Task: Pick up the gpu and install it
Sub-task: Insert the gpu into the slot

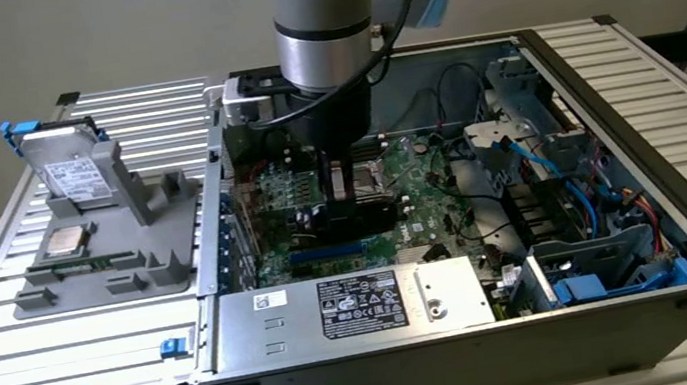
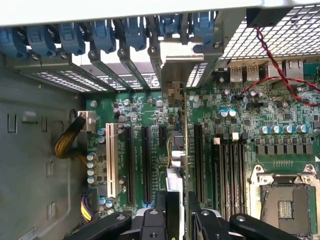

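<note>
My gripper (image 1: pixel 351 194) reaches down into the open computer case (image 1: pixel 630 314) over the green motherboard (image 1: pixel 421 212). It is shut on the gpu (image 1: pixel 358 219), which shows as a dark block under the fingers. In the wrist view the gpu (image 2: pixel 176 145) stands edge-on between the two black fingers (image 2: pixel 167 215), my gripper (image 2: pixel 180 212) clamped on its near end. The card lines up among the long black expansion slots (image 2: pixel 147 160), and its metal bracket (image 2: pixel 175 57) sits at the rear slot openings. Whether its edge is seated in a slot I cannot tell.
A grey holder tray (image 1: pixel 106 276) at the exterior view's left carries a hard drive (image 1: pixel 74 175) and a processor (image 1: pixel 65 242). The power supply (image 1: pixel 347 308) lies along the case front; blue cables (image 1: pixel 573 191) and drive bays fill its right. Blue slot latches (image 2: pixel 100 35) and the processor socket (image 2: pixel 285 200) flank the card.
</note>
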### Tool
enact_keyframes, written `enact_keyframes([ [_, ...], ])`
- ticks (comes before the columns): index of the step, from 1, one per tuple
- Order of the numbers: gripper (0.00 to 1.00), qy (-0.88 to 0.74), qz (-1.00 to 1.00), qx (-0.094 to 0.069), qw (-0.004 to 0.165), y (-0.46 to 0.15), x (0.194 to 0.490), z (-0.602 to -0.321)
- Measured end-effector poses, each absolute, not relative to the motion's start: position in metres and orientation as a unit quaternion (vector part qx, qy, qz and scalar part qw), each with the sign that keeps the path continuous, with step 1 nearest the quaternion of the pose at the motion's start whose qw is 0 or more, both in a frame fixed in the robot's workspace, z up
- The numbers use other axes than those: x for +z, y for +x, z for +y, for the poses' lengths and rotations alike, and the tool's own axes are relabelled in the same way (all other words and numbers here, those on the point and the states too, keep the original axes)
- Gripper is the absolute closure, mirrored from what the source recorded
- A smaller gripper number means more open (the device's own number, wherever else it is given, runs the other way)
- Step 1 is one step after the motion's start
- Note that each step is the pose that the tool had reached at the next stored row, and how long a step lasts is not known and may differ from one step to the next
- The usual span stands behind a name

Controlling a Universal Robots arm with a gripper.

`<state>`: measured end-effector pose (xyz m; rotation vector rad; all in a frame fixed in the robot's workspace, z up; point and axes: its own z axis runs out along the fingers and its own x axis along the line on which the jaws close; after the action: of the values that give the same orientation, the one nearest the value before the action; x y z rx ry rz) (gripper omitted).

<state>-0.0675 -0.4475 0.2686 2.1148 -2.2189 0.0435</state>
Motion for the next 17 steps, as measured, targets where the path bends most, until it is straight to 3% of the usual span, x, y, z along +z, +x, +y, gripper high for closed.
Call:
enact_keyframes([
  [17, 0.73, 0.689, -0.723, 0.014, 0.038, -0.0721, 0.2657, -0.4482],
])
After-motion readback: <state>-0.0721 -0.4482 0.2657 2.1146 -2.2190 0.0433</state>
